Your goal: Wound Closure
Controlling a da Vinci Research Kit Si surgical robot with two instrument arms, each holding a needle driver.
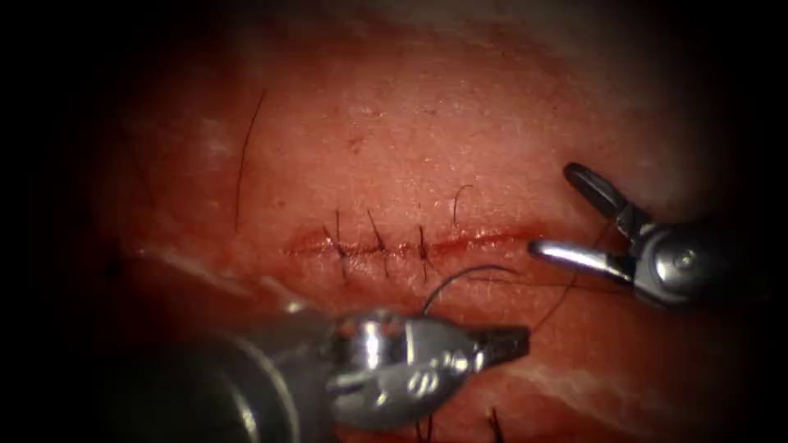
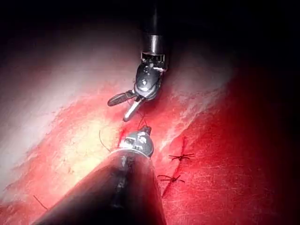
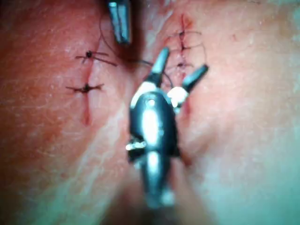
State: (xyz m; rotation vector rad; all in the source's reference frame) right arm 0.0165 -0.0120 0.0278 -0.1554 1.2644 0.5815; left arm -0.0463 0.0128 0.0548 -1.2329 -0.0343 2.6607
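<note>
The cut (image 1: 484, 240) runs across the tissue (image 1: 410, 139), with three dark stitches (image 1: 379, 244) on its left part and its right part still agape. My left tool (image 1: 507, 344) comes in from below the cut, jaws shut on the thread (image 1: 562, 297), which rises rightward to the right tool. A thin dark curve (image 1: 468, 272) arcs from the left tool toward the cut; needle or thread, I cannot tell. My right tool (image 1: 552, 209) hovers at the cut's right end with jaws wide open and nothing between them. The right wrist view also has the open right tool (image 3: 183, 60).
A loose thread end (image 1: 245, 156) lies on the tissue up left of the cut. A short thread tail (image 1: 460, 197) stands just above the cut. A second stitched line (image 2: 180, 157) lies nearby, its knots (image 3: 91, 55) dark against the tissue.
</note>
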